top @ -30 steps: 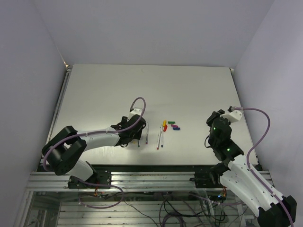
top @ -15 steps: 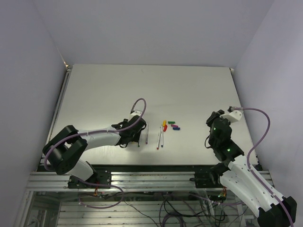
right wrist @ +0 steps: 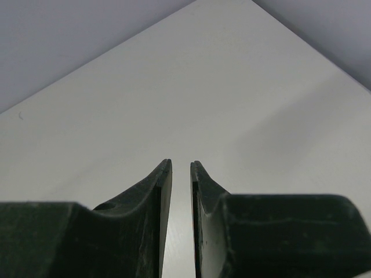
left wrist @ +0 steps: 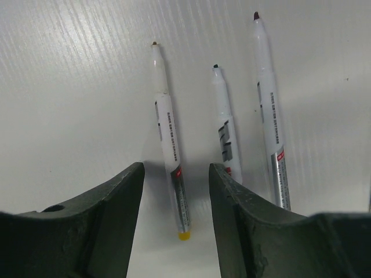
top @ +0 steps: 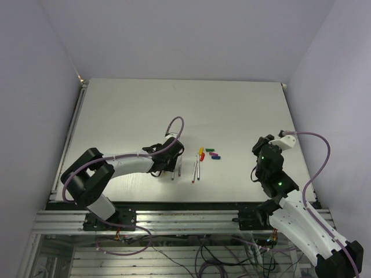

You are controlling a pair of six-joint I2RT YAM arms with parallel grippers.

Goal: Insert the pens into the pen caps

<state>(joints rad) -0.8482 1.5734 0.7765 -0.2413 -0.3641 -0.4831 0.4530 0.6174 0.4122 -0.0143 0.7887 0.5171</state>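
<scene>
Since the thin silvery-white marker pens (top: 196,169) lie flat and close together on the pale grey table (top: 174,104), the left gripper (left wrist: 175,174) hangs low over one of them. This is a slim white barrel with a yellow end plug (left wrist: 168,121). One dark finger (left wrist: 116,208) stands on each side of its rear half.

- Left jaws: about half open, with a clear gap to the barrel on both sides. Nothing is held yet.
- Straddling the butt end looks deliberate, since it leaves the writing tip free for a cap.
- A green-tipped pen (left wrist: 223,116) lies just beside the other finger, and a dark-tipped one (left wrist: 268,98) lies beyond it. With spacing this tight, closing could nudge the neighbour.
- The tiny coloured plastic caps (top: 208,153) sit in a loose cluster near the pens' far ends, apart from them. None is fitted.
- The right gripper (right wrist: 181,174) is held off the table, well apart from the work. Its fingers are nearly together with only a thin slit between them, and it is empty. It is probably waiting to fetch a cap.
</scene>
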